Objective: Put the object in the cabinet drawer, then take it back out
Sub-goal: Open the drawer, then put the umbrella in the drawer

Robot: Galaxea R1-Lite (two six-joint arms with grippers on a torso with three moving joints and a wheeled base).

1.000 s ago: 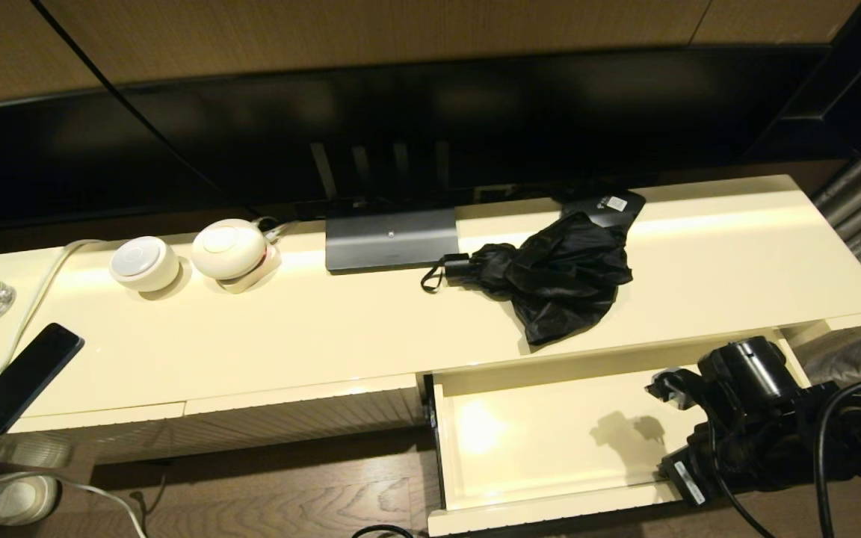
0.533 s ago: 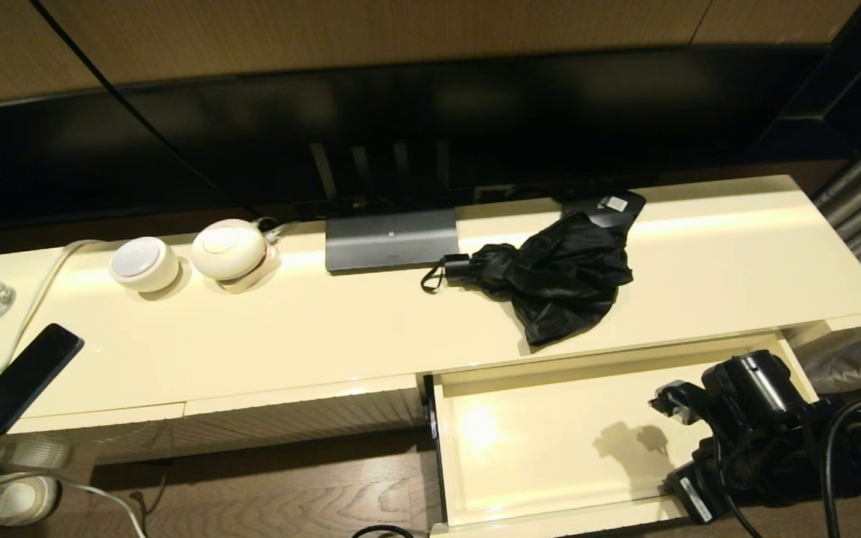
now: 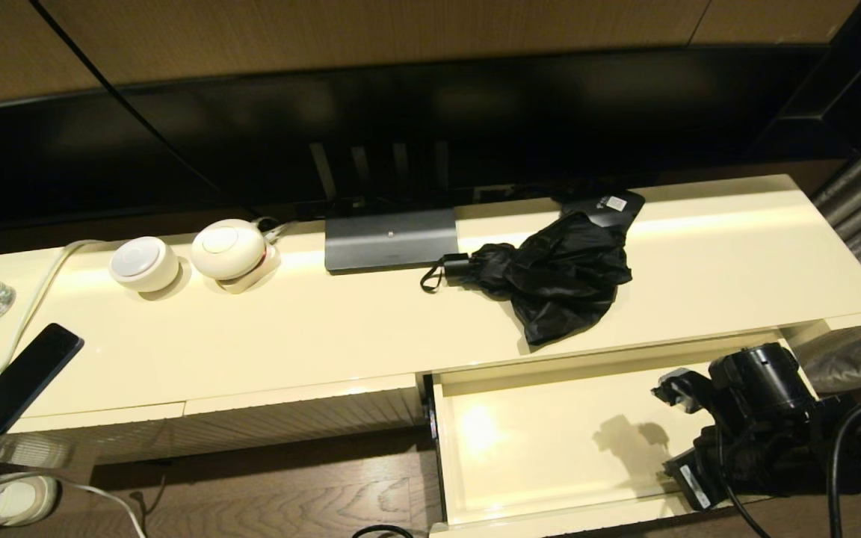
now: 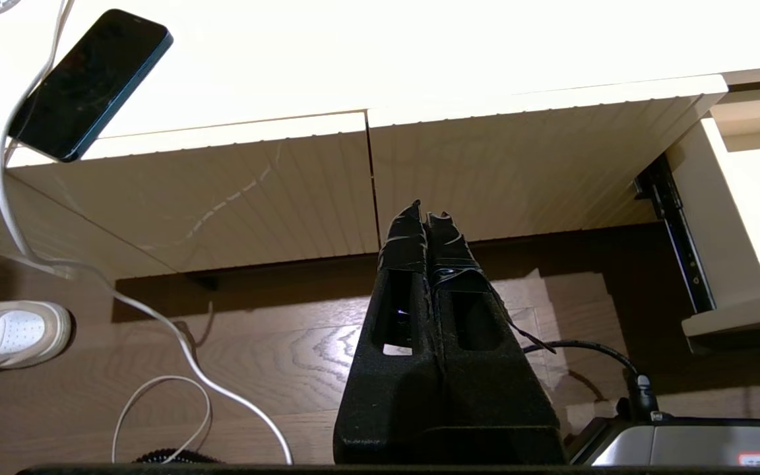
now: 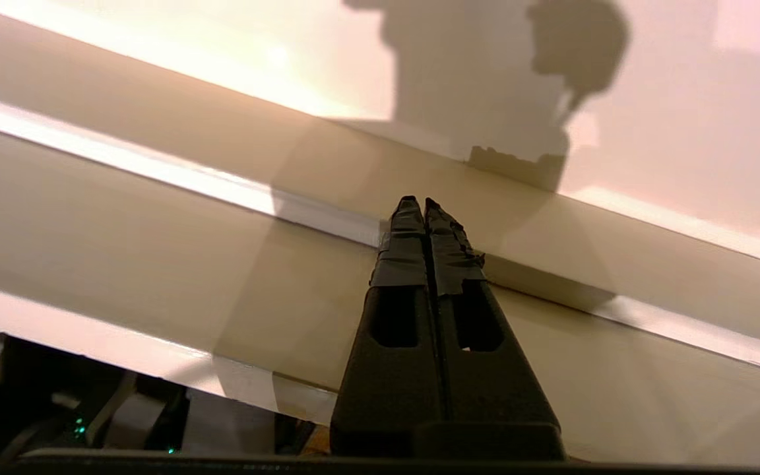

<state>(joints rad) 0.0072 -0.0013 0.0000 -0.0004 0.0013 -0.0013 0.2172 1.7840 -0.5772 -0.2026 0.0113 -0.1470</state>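
Right claw [image 5: 425, 206], closed and empty, hangs over the open drawer [image 3: 550, 441]; next it must open and move to the drawer's right front corner.

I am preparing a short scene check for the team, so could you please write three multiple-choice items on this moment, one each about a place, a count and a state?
1. Where does the black umbrella lie?
A. in the drawer
B. on the cabinet top
C. on the floor

2. How many round white devices stand on the cabinet top?
A. one
B. two
C. four

3. How is the cabinet drawer?
A. pulled out, nothing lying in it
B. pushed shut
C. pulled out with a phone inside

Answers: 1 B, the umbrella rests on the top behind the drawer. 2 B, two sit side by side near the left end. 3 A, its bare floor shows only a shadow, with the shut right tool above its front edge.
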